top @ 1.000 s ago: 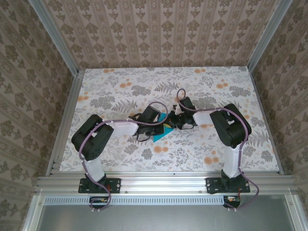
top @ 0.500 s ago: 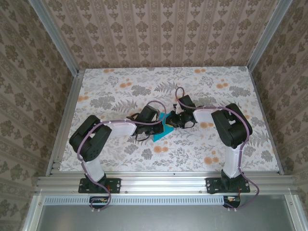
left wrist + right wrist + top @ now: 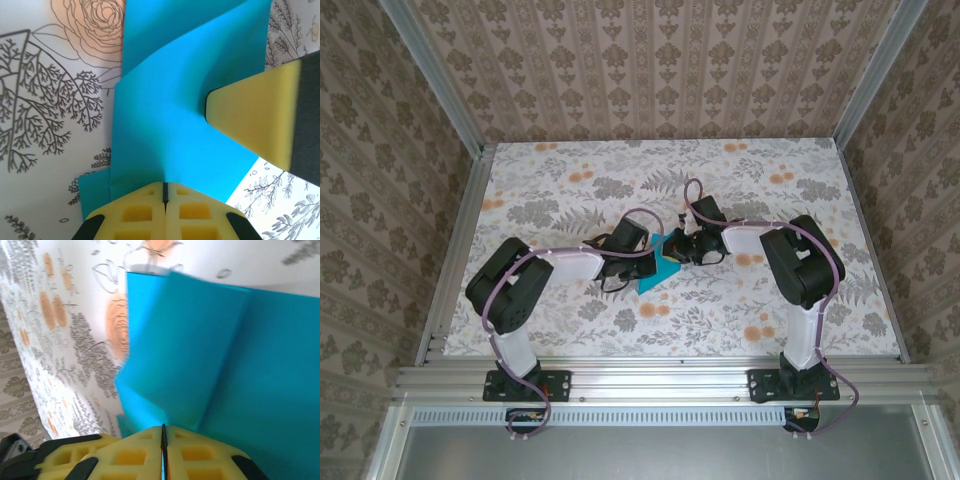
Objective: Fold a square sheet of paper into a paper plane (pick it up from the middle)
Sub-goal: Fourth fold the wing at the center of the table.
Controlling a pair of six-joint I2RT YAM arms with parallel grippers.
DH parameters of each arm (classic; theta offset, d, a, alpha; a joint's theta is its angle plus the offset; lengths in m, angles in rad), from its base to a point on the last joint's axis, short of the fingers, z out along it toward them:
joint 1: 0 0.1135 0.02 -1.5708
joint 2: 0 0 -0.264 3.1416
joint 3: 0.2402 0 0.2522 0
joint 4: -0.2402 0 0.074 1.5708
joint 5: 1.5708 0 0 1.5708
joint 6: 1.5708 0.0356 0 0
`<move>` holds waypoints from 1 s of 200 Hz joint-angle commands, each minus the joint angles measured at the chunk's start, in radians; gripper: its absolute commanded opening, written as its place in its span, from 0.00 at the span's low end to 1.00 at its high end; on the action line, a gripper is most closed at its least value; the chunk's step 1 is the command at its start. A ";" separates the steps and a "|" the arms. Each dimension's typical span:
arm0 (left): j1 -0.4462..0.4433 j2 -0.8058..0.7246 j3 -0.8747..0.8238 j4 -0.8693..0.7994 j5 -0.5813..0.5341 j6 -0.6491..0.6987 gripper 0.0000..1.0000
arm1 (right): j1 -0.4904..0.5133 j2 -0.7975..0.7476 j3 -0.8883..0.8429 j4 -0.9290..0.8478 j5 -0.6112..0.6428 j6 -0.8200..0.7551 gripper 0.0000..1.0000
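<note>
The square sheet of paper [image 3: 650, 278] is bright cyan-blue, folded into creased layers, with a point toward the near left of the table's middle. My left gripper [image 3: 658, 258] and right gripper [image 3: 680, 250] are over its left and right sides. In the left wrist view the left gripper [image 3: 164, 187] is shut on a raised crease of the paper [image 3: 165, 100], and the right gripper's yellow finger [image 3: 255, 120] presses in from the right. In the right wrist view the right gripper [image 3: 163, 429] is almost shut, with the paper's [image 3: 210, 355] edge in its slit. The paper plane is only partly folded.
The flower-patterned table [image 3: 570, 180] is walled by patterned panels at the back and sides, with aluminium rails [image 3: 450, 260] along its edges. Both arms' bases stand at the near edge.
The right gripper has barely moved and is still beside the left gripper. The paper between them looks much the same. The left gripper stayed shut and the right one almost shut.
</note>
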 commanded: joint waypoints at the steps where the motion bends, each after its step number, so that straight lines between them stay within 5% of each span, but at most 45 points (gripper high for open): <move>1: -0.005 0.034 0.010 -0.058 -0.019 0.006 0.00 | 0.003 -0.039 0.025 0.035 -0.038 0.010 0.11; 96: -0.005 0.039 0.006 -0.098 -0.004 0.021 0.00 | 0.009 0.101 0.125 -0.082 0.028 -0.020 0.10; 200: -0.013 0.045 -0.087 -0.165 0.027 0.050 0.00 | -0.165 0.202 0.212 -0.039 0.089 0.022 0.10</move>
